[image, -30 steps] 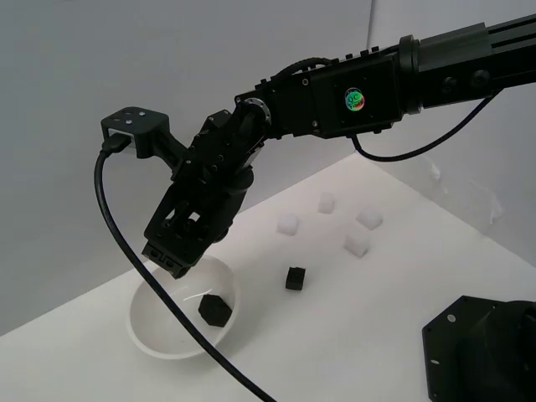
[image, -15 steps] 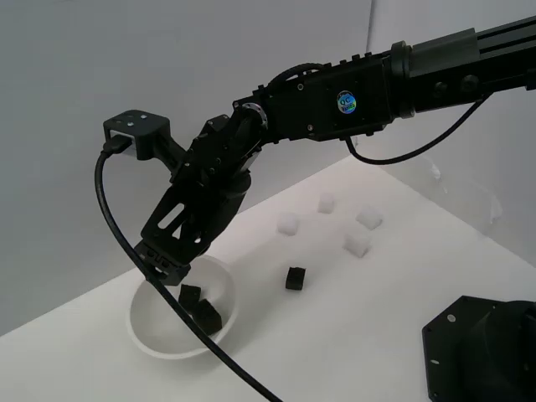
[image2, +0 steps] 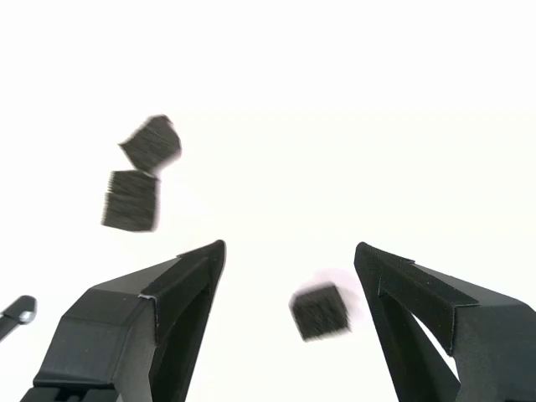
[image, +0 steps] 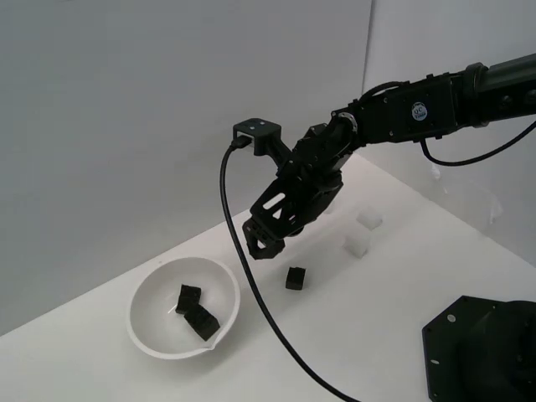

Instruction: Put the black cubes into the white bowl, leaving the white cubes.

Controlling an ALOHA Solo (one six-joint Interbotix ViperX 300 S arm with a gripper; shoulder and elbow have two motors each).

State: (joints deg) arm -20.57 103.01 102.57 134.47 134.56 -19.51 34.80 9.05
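The white bowl (image: 153,328) sits at the exterior view's left with two black cubes (image: 189,296) (image: 202,321) inside. A third black cube (image: 295,278) lies on the white table to its right. My gripper (image: 264,245) hangs open and empty just above and left of that cube. In the wrist view the open gripper (image2: 290,248) frames the third cube (image2: 320,311) between its fingers, and the two bowl cubes (image2: 152,143) (image2: 131,200) show farther off. Two white cubes (image: 358,244) (image: 369,219) show behind; the others are hidden by the arm.
A black robot base (image: 481,352) fills the exterior view's lower right corner. A black cable (image: 251,289) hangs from the wrist camera mount (image: 258,131) down across the table between bowl and cube. A grey wall stands behind.
The gripper let a black cube drop into the bowl, making two there. It then swung from above the bowl to the exterior view's right, over the third black cube.
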